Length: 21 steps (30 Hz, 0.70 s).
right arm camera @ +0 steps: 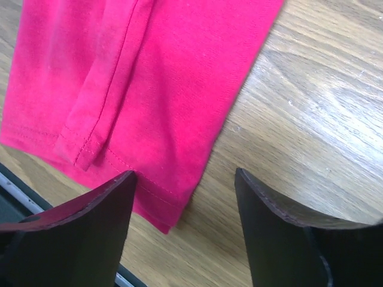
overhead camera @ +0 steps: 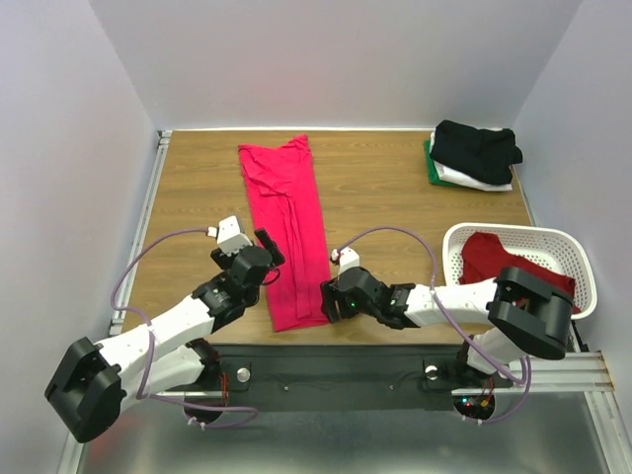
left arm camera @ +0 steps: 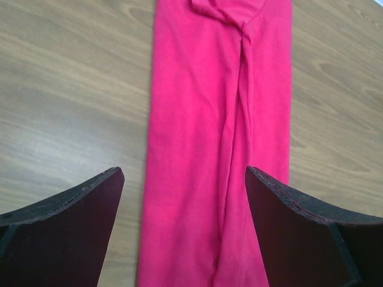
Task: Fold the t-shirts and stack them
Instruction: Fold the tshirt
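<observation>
One pink t-shirt (overhead camera: pixel 286 227) under both jaws

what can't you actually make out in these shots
Top view: the white t-shirt and green t-shirt lie mostly under the black t-shirt, so the stack's count is unclear.
Top view: the dark red t-shirt is partly hidden by the right arm and the basket wall.
Left wrist view: the pink t-shirt is cut off by the top and bottom edges.
Right wrist view: whether the right gripper touches the pink t-shirt cannot be told.

Matt pink cloth t-shirt (overhead camera: pixel 286 232), smooth wood-grain table (overhead camera: pixel 385 188)
</observation>
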Each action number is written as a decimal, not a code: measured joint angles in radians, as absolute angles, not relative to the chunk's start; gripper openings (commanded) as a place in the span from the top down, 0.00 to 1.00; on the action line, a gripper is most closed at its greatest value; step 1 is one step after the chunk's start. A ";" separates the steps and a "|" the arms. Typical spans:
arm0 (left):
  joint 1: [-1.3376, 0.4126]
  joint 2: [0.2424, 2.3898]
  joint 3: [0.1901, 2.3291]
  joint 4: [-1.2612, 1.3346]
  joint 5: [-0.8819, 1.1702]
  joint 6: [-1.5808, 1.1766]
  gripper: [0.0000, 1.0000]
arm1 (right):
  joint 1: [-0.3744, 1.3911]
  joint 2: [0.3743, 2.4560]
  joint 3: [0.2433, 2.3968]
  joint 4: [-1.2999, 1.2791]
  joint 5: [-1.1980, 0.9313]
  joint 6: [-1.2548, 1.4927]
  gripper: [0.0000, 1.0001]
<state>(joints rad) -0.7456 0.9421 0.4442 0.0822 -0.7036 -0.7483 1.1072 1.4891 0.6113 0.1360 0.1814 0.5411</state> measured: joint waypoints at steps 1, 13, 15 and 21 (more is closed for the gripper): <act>-0.755 0.930 0.427 0.076 -0.703 -0.764 0.05 | 1.110 1.493 0.613 0.138 0.187 0.543 0.37; -0.860 0.775 0.351 -0.050 -0.672 -0.897 0.01 | 1.163 1.499 0.614 0.115 0.208 0.607 0.64; -0.879 0.774 0.348 -0.066 -0.664 -0.917 0.01 | 1.175 1.499 0.614 0.111 0.211 0.615 0.72; -0.945 0.826 0.348 -0.129 -0.675 -0.984 0.01 | 1.180 1.499 0.614 0.095 0.241 0.635 0.95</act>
<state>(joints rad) -0.9455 0.8257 0.3485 -0.1291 -0.6750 -0.9836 1.1801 1.4990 0.6136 0.0952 0.2413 0.6353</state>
